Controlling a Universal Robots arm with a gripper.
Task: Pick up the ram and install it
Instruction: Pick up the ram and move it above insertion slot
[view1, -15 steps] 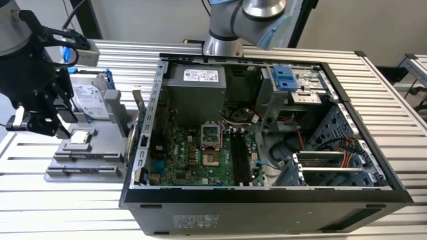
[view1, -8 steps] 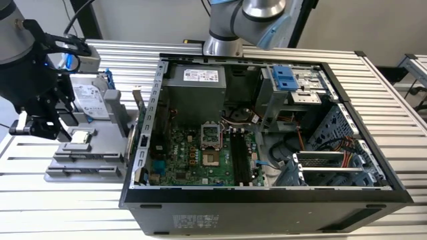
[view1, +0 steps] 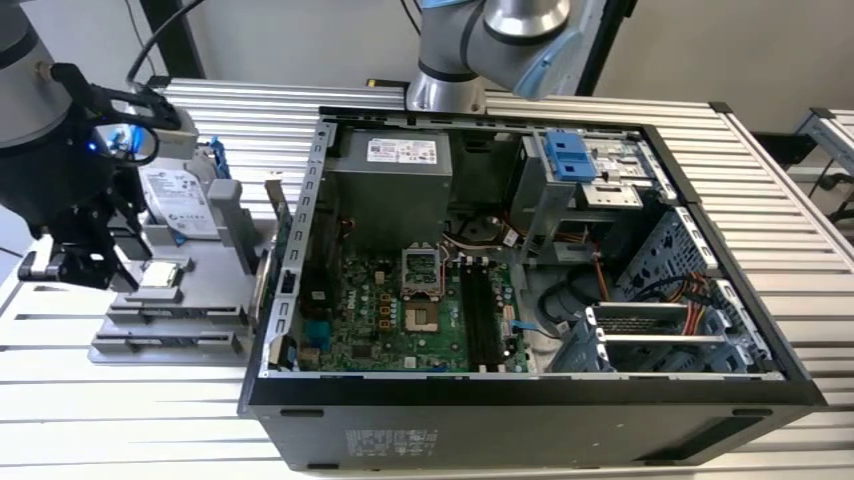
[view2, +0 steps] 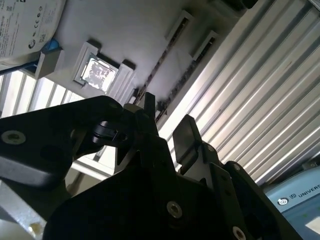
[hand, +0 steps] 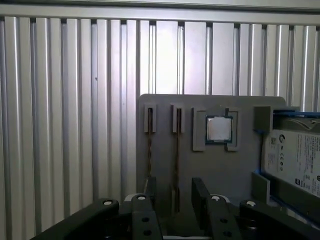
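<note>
Grey plastic makes the holder (hand: 225, 170). It lies on the ribbed metal table (hand: 65, 125), to the exterior view's left of the open computer case (view1: 534, 395). The ram (hand: 177, 150) stands on its thin edge in a slot of the holder. A second strip (hand: 149, 150) stands in the next slot, just beside it. The gripper (hand: 175, 186) hangs over the holder. Its two black fingers (hand: 200, 195) are spread apart, still above the ram, and they hold nothing. They do not touch it. A shiny square chip (hand: 219, 129) and a hard drive (hand: 295, 160) rest on the holder too. Inside the case lie a green board (view1: 387, 320) and long black slots (view1: 481, 310).
</note>
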